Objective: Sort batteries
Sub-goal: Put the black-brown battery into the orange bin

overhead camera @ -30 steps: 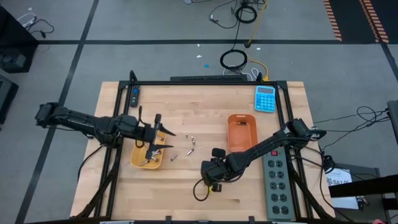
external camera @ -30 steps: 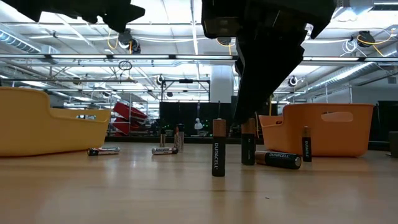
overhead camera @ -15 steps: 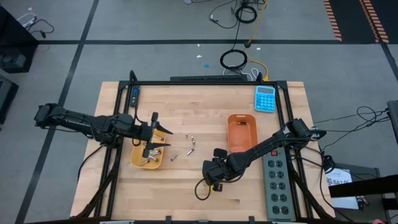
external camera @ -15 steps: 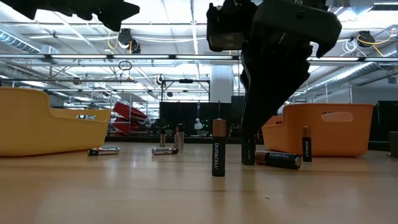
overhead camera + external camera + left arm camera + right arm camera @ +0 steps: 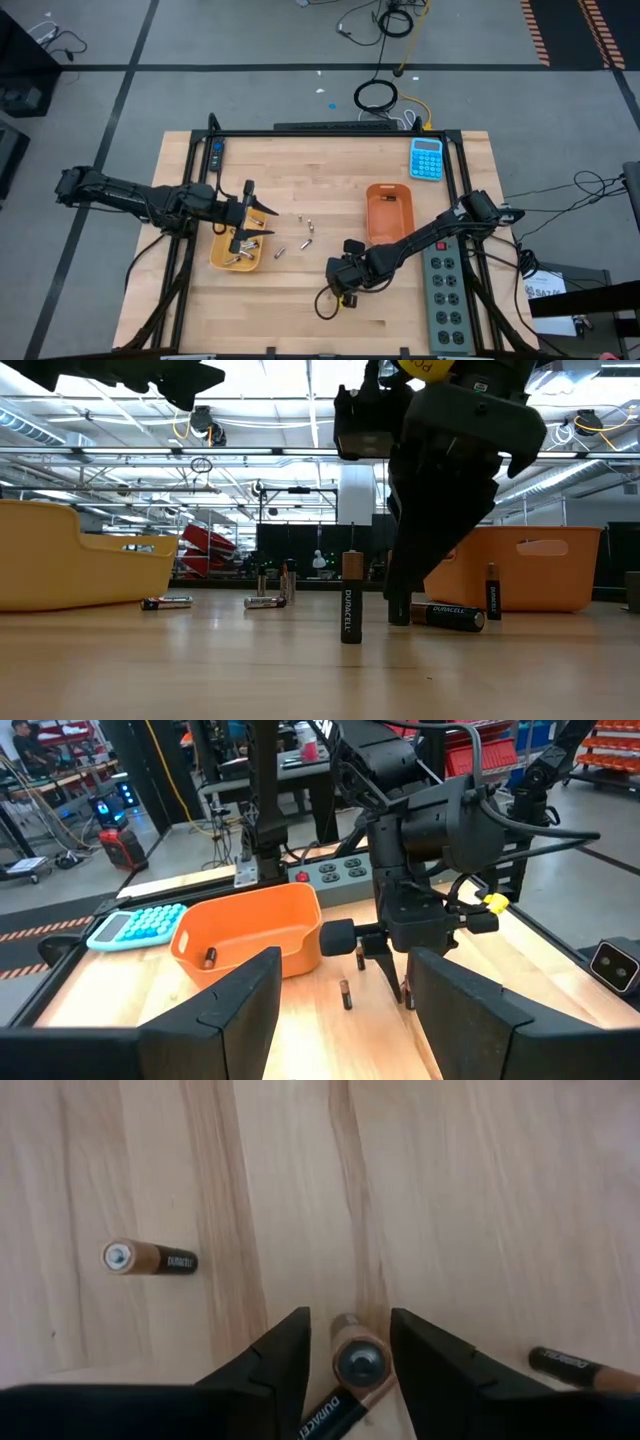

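Several batteries lie or stand on the wooden table [image 5: 320,170]. One upright battery [image 5: 358,1362] stands between the fingers of my right gripper [image 5: 350,1318], which slants down over it, open, with a gap on both sides. Close by, another battery [image 5: 350,600] stands upright and one [image 5: 447,616] lies flat. More batteries [image 5: 305,228] are scattered mid-table. A yellow tray [image 5: 238,255] sits at the left and an orange tray [image 5: 390,212] at the right. My left gripper [image 5: 345,1020] hovers open and empty above the yellow tray.
A blue calculator [image 5: 427,158] lies at the far right and a grey power strip [image 5: 447,295] along the right edge. One battery [image 5: 491,592] stands beside the orange tray. Two batteries [image 5: 165,602] lie near the yellow tray.
My right gripper has sunk toward the table, so its fingers now reach down around the upright battery whose top showed below them a second ago. The battery stands where it was.
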